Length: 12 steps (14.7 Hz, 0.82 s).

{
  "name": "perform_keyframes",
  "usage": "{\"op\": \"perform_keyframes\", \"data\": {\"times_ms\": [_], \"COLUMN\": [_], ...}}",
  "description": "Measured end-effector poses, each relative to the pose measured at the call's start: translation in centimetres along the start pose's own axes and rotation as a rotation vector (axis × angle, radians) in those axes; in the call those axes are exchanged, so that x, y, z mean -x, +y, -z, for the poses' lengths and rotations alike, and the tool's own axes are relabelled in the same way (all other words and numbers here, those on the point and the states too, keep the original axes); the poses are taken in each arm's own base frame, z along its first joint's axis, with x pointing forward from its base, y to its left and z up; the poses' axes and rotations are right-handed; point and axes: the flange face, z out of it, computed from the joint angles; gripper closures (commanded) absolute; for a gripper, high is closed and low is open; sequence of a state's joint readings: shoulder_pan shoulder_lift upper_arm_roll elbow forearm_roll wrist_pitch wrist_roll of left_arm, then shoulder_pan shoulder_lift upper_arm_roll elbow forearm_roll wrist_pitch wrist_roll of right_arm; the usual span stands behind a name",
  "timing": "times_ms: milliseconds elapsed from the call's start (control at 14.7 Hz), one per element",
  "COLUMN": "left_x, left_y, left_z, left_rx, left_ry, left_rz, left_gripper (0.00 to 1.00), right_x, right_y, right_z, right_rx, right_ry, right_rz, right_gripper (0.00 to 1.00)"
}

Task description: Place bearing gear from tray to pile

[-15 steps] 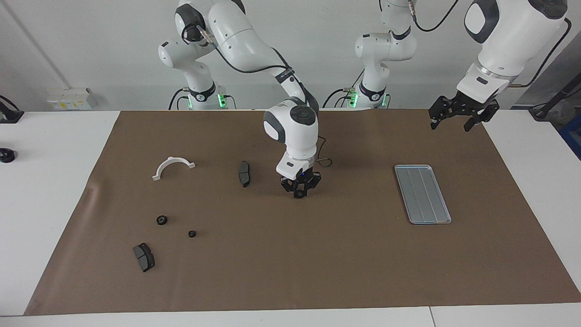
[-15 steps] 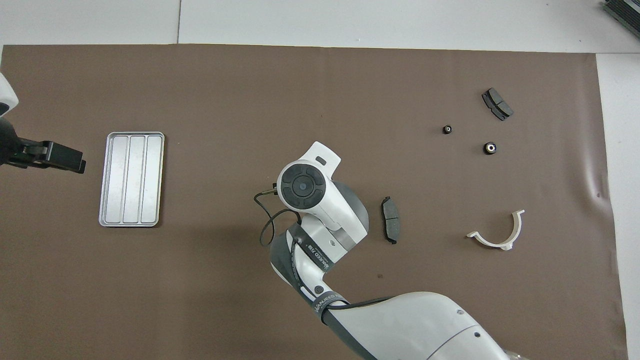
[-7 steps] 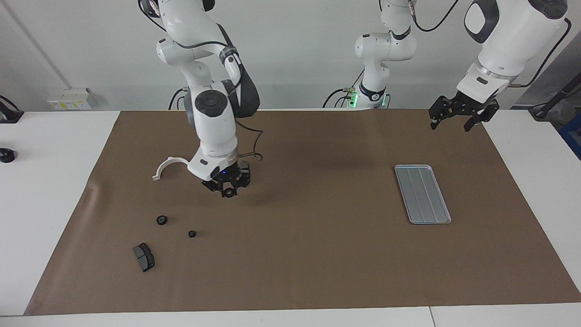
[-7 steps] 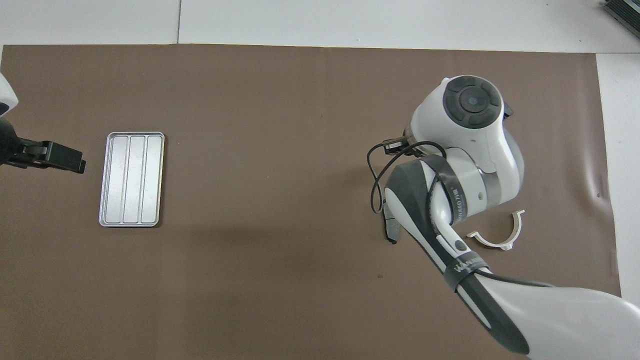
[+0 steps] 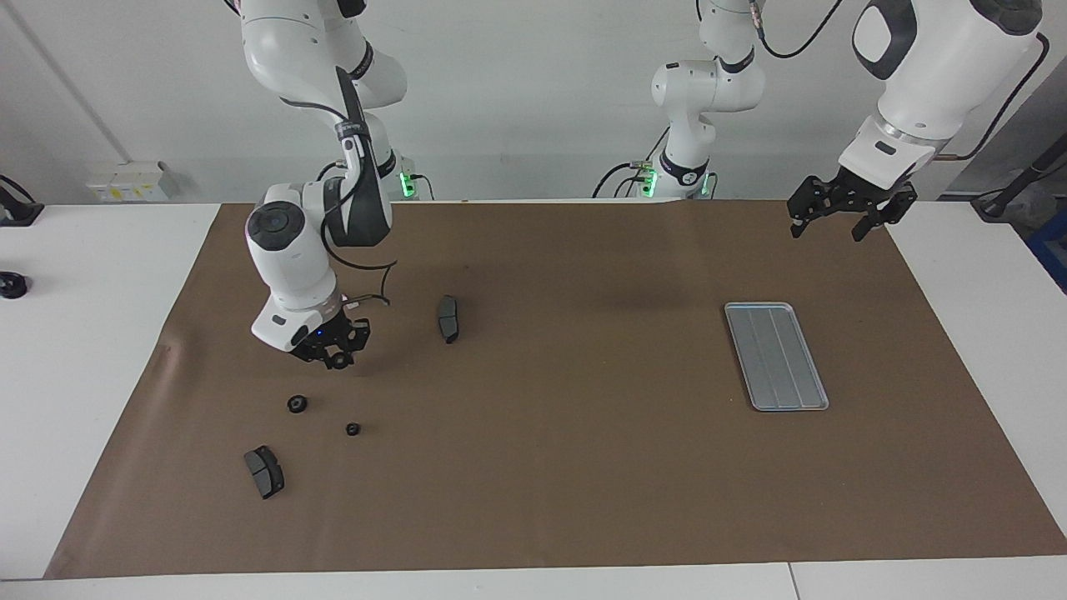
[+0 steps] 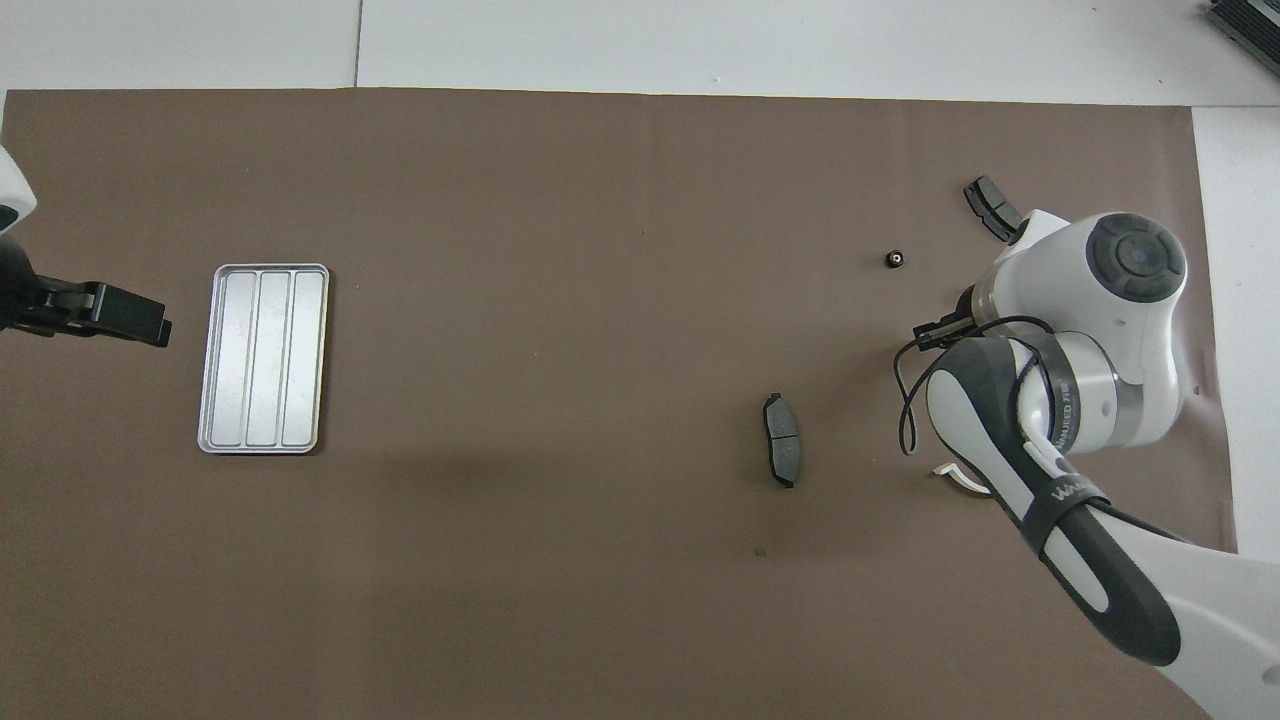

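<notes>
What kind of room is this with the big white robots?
Probably a robot lab or test workshop. Two white arms stand at a table covered with a brown mat. On it lie a metal tray and car-like parts such as a brake pad.

Both arms are smooth and white, with dark grey round caps on the joints. Thin black cables loop along them. Each base glows green. The right tool (image 5: 338, 357) is black with a tiny blue light above it. The left tool (image 5: 840, 218) is black too.
</notes>
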<state>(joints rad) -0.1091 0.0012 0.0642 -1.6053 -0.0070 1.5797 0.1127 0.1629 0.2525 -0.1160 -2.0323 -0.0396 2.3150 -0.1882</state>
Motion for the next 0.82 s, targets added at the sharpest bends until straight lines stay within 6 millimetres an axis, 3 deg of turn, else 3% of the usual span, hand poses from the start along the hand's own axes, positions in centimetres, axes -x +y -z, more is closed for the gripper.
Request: {"op": "perform_keyframes", "data": {"times_ms": [273, 409, 681, 818], "left_x": [0.0, 0.0, 0.0, 0.0], "left_y": [0.0, 0.0, 0.0, 0.0], "left_z": [0.0, 0.0, 0.0, 0.0], "left_rx": [0.000, 0.000, 0.000, 0.000], "left_ry": [0.000, 0.000, 0.000, 0.000], "left_rz": [0.000, 0.000, 0.000, 0.000], "left_gripper": [0.00, 0.00, 0.00, 0.00], "right_x": [1.8, 2.2, 2.0, 1.3], "right_y": [-0.4, -0.7, -1.5, -2.6], "right_z": [-2.8, -3.1, -2.8, -1.8], "right_rx": [-0.003, -0.012, -0.020, -0.021], "right_ry": [0.013, 0.011, 0.018, 0.038], "right_rz": [-0.002, -0.009, -0.110, -0.166], "right_gripper": [0.96, 0.00, 0.00, 0.00]}}
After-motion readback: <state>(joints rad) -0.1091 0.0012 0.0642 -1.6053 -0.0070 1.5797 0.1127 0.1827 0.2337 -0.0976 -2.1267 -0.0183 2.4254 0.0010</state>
